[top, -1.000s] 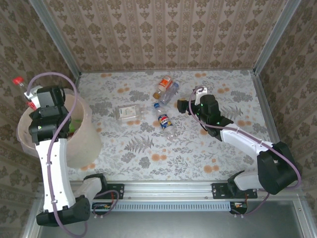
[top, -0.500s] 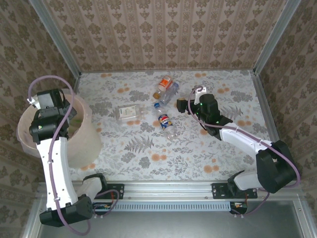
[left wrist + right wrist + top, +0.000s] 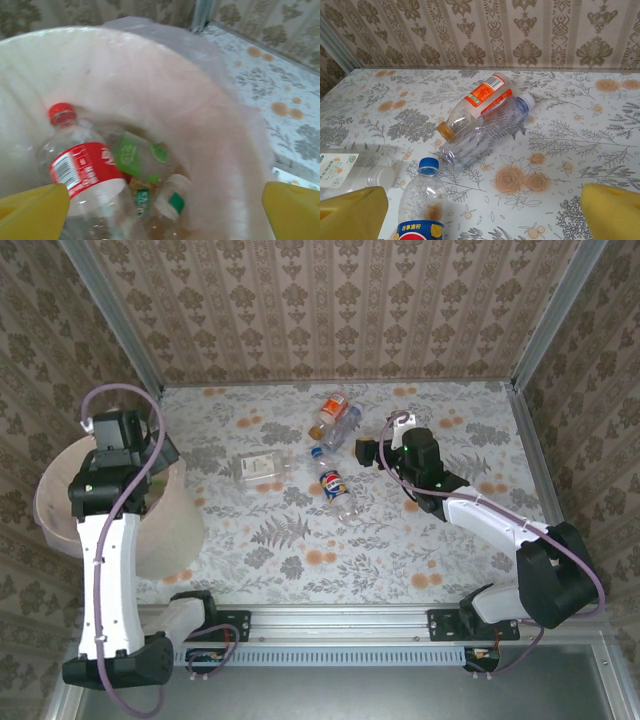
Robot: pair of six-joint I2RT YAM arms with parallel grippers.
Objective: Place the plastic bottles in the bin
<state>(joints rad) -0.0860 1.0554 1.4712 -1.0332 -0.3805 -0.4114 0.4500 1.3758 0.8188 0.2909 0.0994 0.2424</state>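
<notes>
Left gripper (image 3: 162, 212) opened, red-capped bottle (image 3: 82, 167) now in bin (image 3: 165, 85) (gripper swung right)

The bin (image 3: 175, 520), round, pale pink and lined with a clear bag, stands at the 9 o'clock edge of the table (image 3: 450, 540). Inside it lies a red-capped bottle (image 3: 82, 170) with a red label, and a crushed green-labelled bottle (image 3: 132, 157) at its 3 o'clock. Four bottles lie on their sides on the table. A blue-capped bottle (image 3: 335, 483) is near the centre, with a white-labelled clear bottle (image 3: 260, 468) at its 9 o'clock. At its 12 o'clock, an orange-labelled bottle (image 3: 331, 408) touches a plain clear bottle (image 3: 345, 428).
</notes>
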